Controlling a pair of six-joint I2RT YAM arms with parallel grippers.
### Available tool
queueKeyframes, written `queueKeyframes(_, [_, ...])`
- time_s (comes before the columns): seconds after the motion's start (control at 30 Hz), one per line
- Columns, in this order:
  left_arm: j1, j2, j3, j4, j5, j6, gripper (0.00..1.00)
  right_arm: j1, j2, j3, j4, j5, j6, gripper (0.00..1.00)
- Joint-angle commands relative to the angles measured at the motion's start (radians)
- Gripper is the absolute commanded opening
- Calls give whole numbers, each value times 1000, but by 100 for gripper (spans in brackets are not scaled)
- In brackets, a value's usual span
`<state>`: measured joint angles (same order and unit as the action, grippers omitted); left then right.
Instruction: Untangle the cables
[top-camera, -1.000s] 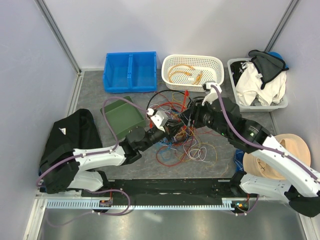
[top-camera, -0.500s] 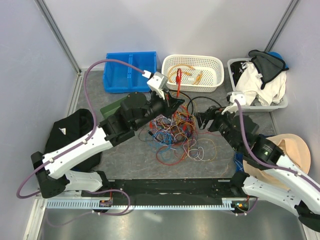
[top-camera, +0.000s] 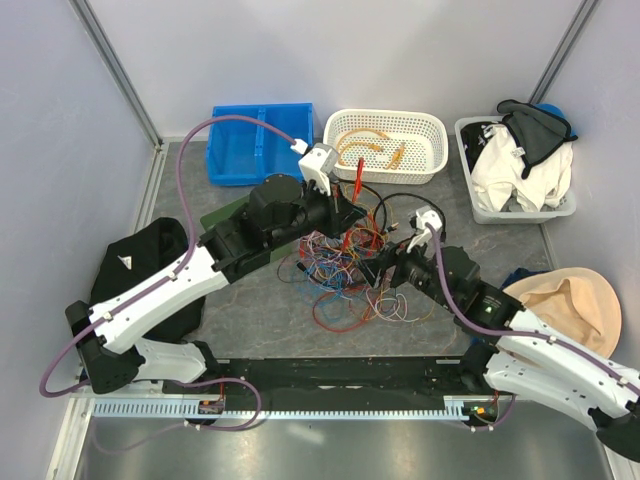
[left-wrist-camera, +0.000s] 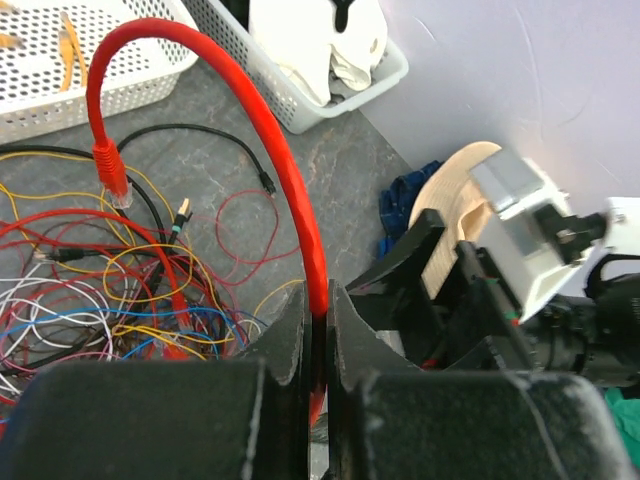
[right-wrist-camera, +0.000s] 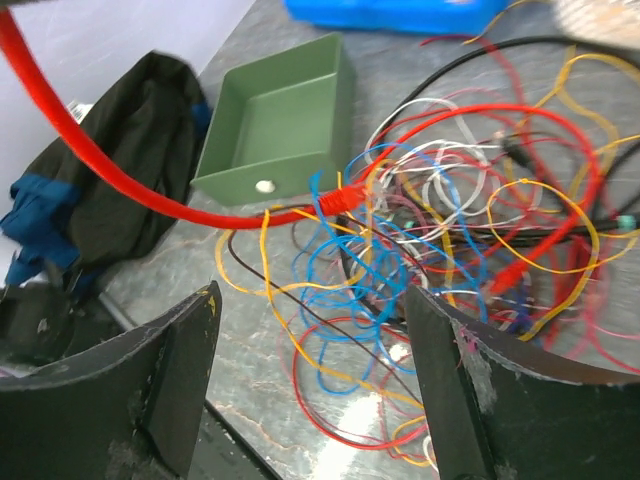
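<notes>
Left jaws pinch the red cable (left-wrist-camera: 290, 180), arching toward the bench's (top-camera: 265, 320) far edge; my right jaws, wide and empty, sit nearest the cable tangle (right-wrist-camera: 400, 240) ahead.

No text, brand or number can be read anywhere, small white triangular mark (top-camera: 122, 262) on the black garment (top-camera: 150, 255) at the left of the overhead frame, too small to tell whether it is a logo or lettering
</notes>
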<state>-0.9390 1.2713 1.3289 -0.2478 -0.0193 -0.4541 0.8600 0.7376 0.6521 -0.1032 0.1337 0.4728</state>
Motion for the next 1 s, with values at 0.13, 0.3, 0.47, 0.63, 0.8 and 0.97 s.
queueKeyframes(0.13, [2, -6, 46, 8, 45, -41, 2, 1, 173, -17, 169, -23, -31, 84])
queueKeyframes(0.3, [2, -13, 53, 2, 90, -54, 2, 1, 356, 18, 166, 115, -74, 79])
queueKeyframes(0.47, [2, -33, 64, -36, 107, -55, 2, -1, 408, 17, 241, 162, -88, 44])
queueKeyframes(0.63, [2, -73, 75, -97, 41, -18, 2, -3, 341, -2, 223, 198, -83, 7])
queueKeyframes(0.8, [3, -81, 183, -226, -2, 14, 2, -16, 266, -5, 143, 340, -94, 0])
queueKeyframes(0.97, [5, -66, 266, -336, -39, 34, 2, -104, 204, -35, 117, 432, 31, 0])
